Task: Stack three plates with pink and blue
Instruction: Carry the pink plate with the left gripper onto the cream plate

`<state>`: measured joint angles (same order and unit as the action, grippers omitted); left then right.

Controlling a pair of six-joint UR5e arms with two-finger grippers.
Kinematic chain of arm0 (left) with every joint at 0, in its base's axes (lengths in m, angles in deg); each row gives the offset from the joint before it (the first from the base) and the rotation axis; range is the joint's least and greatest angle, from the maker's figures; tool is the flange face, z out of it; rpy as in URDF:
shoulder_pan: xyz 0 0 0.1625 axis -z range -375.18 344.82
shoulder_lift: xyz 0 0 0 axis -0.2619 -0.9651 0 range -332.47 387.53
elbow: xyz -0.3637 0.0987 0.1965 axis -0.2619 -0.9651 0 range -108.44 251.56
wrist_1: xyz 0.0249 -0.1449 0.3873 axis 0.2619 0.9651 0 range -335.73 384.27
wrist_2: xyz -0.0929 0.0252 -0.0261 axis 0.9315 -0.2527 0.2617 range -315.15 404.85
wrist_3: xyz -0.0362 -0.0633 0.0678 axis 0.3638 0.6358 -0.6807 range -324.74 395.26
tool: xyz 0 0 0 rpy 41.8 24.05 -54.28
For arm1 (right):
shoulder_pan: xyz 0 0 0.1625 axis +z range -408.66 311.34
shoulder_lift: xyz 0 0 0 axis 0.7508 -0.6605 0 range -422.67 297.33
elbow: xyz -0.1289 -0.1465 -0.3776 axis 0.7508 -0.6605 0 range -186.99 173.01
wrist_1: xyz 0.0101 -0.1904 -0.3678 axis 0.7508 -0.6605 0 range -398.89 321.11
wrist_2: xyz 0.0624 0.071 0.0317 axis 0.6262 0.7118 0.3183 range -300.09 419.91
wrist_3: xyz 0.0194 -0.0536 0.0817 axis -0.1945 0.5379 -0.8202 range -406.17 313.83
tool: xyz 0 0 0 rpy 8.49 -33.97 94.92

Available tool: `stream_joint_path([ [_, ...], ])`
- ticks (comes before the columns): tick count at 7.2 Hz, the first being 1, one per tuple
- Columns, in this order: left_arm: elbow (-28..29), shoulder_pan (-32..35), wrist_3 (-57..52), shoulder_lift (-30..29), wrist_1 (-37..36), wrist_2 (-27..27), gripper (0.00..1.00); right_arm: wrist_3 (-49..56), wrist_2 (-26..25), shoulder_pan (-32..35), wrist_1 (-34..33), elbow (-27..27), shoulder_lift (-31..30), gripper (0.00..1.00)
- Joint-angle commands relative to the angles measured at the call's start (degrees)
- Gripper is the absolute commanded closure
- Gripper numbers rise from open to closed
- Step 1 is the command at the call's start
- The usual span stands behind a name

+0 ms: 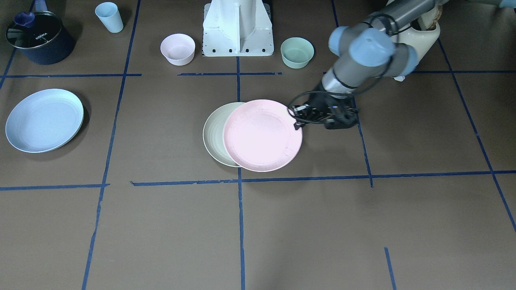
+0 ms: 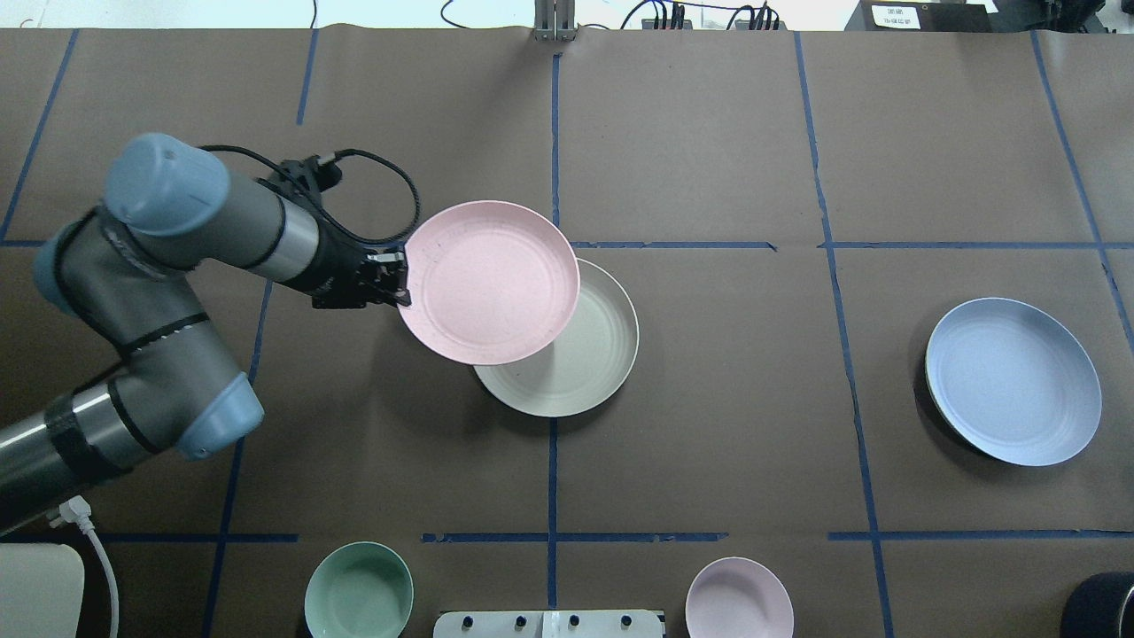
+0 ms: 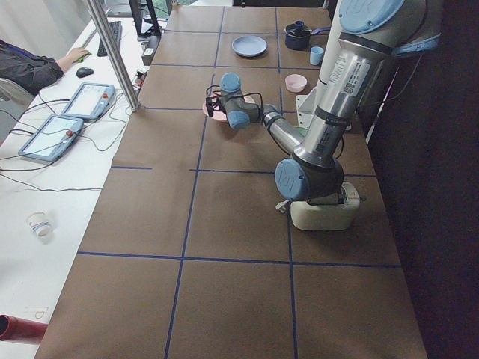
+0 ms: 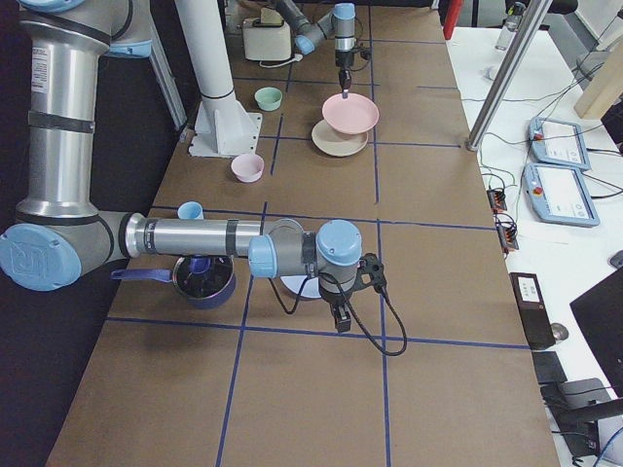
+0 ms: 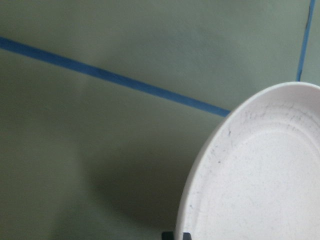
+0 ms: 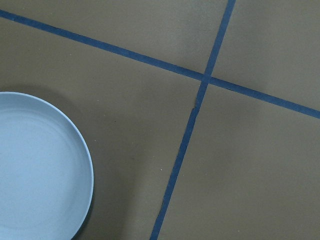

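Observation:
My left gripper is shut on the near-left rim of the pale pink plate and holds it tilted, partly over the cream plate, which lies on the table. In the front view the pink plate covers most of the cream plate, with the left gripper at its edge. The light blue plate lies alone at the far right and also shows in the right wrist view. My right gripper hangs near the blue plate; I cannot tell whether it is open or shut.
A pink bowl and a green bowl flank the robot base. A light blue cup and a dark pot stand behind the blue plate. Blue tape lines cross the brown table.

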<state>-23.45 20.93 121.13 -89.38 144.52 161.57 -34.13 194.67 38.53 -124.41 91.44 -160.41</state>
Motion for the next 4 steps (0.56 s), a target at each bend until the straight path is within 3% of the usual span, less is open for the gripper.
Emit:
stream_joint_path([
  [1,0.3,-3.9,0.1,-2.1,-2.5,-3.3,1.00,0.0,0.0,0.0,0.0,0.0,0.0,0.00],
  [2,1.3,-4.6,0.1,-2.9,-2.5,-3.4,0.97,0.0,0.1,0.0,0.0,0.0,0.0,0.00],
  [3,3.0,-4.6,0.2,-4.6,-2.5,-3.3,0.68,0.0,0.1,0.0,0.0,0.1,0.0,0.00],
  [4,3.1,-4.6,-0.4,-4.7,-2.4,-3.5,0.01,0.0,0.1,0.0,0.0,0.1,0.0,0.00],
])
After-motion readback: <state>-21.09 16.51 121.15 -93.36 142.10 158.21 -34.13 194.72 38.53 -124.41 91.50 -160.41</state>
